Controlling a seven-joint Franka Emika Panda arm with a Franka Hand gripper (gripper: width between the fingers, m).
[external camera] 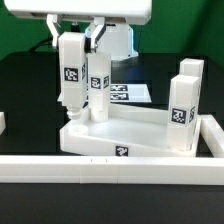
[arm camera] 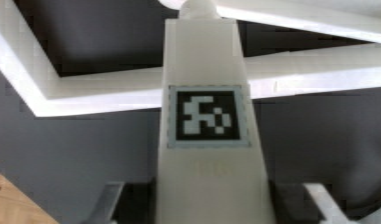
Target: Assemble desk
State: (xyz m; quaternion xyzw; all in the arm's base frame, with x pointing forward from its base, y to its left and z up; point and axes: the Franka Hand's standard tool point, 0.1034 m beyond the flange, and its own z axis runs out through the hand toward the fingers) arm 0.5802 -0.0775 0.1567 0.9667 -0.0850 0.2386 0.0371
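Bright, even light from overhead washes out the white parts against the black tabletop, with soft, short shadows. Both pictures are coarse and low in detail. In the wrist view the leg is soft and blurred at its near end.

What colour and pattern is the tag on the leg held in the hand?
A black-and-white square marker tag on the white leg; clearest in the wrist view.

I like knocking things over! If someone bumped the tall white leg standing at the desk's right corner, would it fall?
Probably not easily: the leg looks seated upright in the desk top corner. It is tall and narrow, so loose it would likely tip. Its square sides shouldn't roll.
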